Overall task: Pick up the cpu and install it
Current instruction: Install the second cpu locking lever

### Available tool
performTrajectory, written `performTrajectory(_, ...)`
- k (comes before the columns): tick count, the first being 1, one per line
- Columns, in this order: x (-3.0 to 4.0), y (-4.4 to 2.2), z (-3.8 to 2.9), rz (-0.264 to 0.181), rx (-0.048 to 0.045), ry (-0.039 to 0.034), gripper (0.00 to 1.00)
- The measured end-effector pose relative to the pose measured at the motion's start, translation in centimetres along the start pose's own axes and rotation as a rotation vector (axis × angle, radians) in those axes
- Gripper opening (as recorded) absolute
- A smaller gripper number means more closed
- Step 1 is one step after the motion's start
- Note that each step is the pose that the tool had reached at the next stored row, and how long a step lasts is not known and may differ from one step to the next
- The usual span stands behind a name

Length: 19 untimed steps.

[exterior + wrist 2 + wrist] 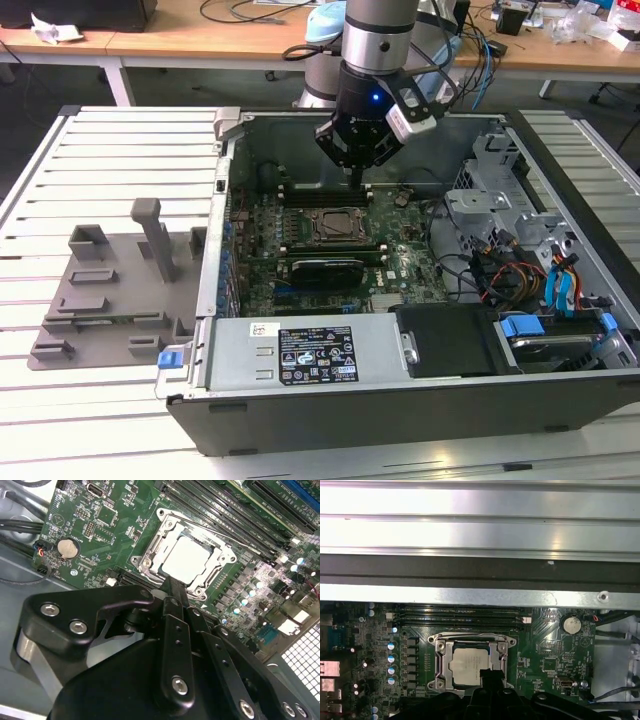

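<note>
Sitting in socket frame [187, 555] at frame centre of the second wrist view: cpu [186, 560] | gripper [356, 178] just above it, apart, fingers together, holding nothing | motherboard [400, 262] inside open computer case [245, 350] | grey tray [110, 290] at exterior view's left

Bright even overhead light, strong glare on metal slats [480, 530], sharp focus.

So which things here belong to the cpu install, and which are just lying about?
Part of the job:
- cpu, lying in the socket frame on the motherboard
- gripper, above the socket inside the computer case

Just lying about:
- grey tray with upright posts, on the exterior view's left
- coin battery
- cables and blue clips in the case
</note>
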<state>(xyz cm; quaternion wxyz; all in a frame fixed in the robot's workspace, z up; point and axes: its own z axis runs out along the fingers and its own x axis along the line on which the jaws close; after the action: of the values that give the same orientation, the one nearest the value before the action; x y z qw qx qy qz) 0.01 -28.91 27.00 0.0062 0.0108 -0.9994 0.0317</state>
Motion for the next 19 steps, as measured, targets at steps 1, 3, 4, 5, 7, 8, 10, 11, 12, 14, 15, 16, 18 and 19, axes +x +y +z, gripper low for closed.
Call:
performTrajectory(1, 0.00, 0.00, 0.00, 0.000, 0.0000, 0.0000, 0.11)
performTrajectory(3, 0.00, 0.00, -0.01, 0.000, 0.0000, 0.0000, 0.11)
performTrajectory(4, 0.00, 0.00, -0.02, 0.000, 0.0000, 0.0000, 0.11)
performTrajectory(5, 0.00, 0.00, -0.02, 0.000, 0.0000, -0.0001, 0.11)
performTrajectory(7, 0.00, -0.11, -0.02, 0.000, 0.0002, 0.0001, 0.11)
performTrajectory(8, 0.01, -0.38, 0.00, 0.000, 0.0001, 0.0000, 0.11)
performTrajectory(10, 0.02, -0.94, 0.04, 0.000, 0.0000, 0.0000, 0.11)
performTrajectory(11, 0.03, -1.58, 0.08, 0.000, 0.0000, 0.0000, 0.11)
performTrajectory(12, 0.04, -1.86, 0.10, 0.000, 0.0000, -0.0001, 0.11)
performTrajectory(14, 0.05, -2.12, 0.11, 0.000, 0.0000, 0.0000, 0.11)
performTrajectory(15, 0.05, -2.42, 0.13, 0.000, 0.0000, 0.0000, 0.11)
performTrajectory(16, 0.06, -2.74, 0.16, 0.000, -0.0001, 0.0000, 0.11)
performTrajectory(18, 0.06, -2.99, 0.17, 0.000, 0.0000, 0.0000, 0.11)
performTrajectory(19, 0.06, -3.07, 0.18, 0.000, -0.0001, -0.0001, 0.11)
